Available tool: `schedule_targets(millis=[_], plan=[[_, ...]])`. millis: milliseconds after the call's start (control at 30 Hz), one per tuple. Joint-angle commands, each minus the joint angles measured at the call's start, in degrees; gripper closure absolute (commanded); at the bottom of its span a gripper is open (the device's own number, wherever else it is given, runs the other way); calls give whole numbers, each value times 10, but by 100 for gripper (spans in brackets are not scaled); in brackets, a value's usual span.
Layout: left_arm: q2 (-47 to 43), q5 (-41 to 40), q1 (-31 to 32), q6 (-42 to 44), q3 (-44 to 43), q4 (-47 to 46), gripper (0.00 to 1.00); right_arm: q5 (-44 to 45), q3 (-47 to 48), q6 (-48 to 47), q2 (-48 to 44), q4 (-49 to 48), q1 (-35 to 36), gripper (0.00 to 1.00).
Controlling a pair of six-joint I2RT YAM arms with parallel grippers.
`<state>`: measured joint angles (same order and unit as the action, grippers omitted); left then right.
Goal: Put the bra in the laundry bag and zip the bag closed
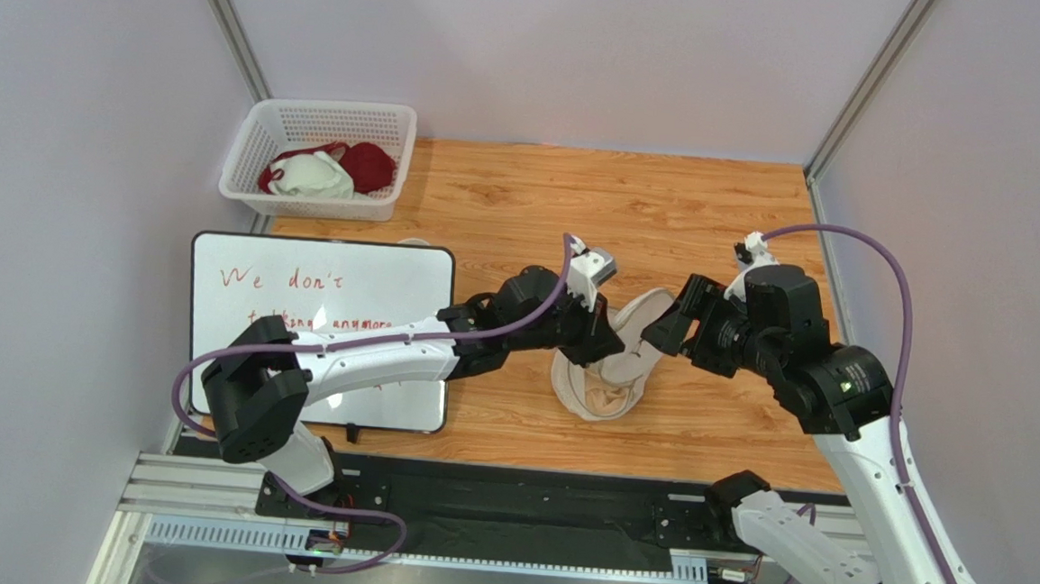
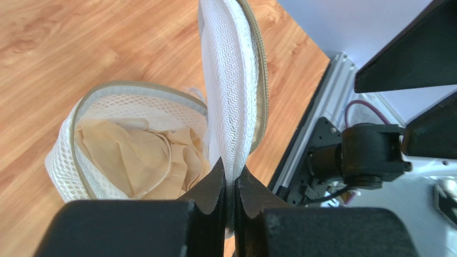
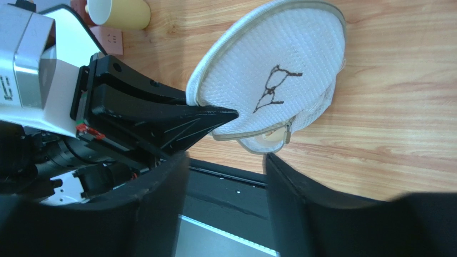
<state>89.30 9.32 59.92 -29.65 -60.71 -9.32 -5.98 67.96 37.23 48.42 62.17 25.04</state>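
The laundry bag [image 1: 635, 329] lies open on the wooden table between the arms. Its lower half [image 2: 69, 160] rests on the table with the beige bra [image 2: 145, 155] lying inside; the bra also shows in the top view [image 1: 601, 395]. My left gripper [image 2: 230, 182] is shut on the rim of the bag's upper half [image 2: 230, 80] and holds it upright like a lid. In the right wrist view this half [image 3: 300, 48] shows its black bra drawing. My right gripper [image 3: 225, 176] is open and empty, just right of the bag [image 1: 666, 331].
A white lattice basket [image 1: 327, 108] at the back left holds a dark red garment [image 1: 371, 164] and a white one [image 1: 313, 178]. A whiteboard [image 1: 308, 300] lies at the left. A yellow cup [image 3: 118, 10] stands beyond the bag. The metal rail [image 1: 471, 513] runs along the near edge.
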Motion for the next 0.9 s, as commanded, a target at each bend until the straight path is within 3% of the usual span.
schedule_targets(millis=[0,33,100,433,733,867], plan=[[-34,117,-36,-76,33,-67,93,1,-48,-1,-26,-29,-13,22],[-35,124,-42,-81,36,-67,94,-6,-59,1,-36,-36,-14,14],[-35,152,-61,-95,41,-69,95,-35,-86,6,-45,-64,-19,8],[-17,232,-96,-238,88,-191,100,-180,-342,133,-126,-294,-75,4],[5,246,-113,-295,127,-264,100,-210,-505,206,-220,-415,-115,23],[18,263,-118,-314,133,-300,100,-220,-576,247,-268,-487,-123,28]])
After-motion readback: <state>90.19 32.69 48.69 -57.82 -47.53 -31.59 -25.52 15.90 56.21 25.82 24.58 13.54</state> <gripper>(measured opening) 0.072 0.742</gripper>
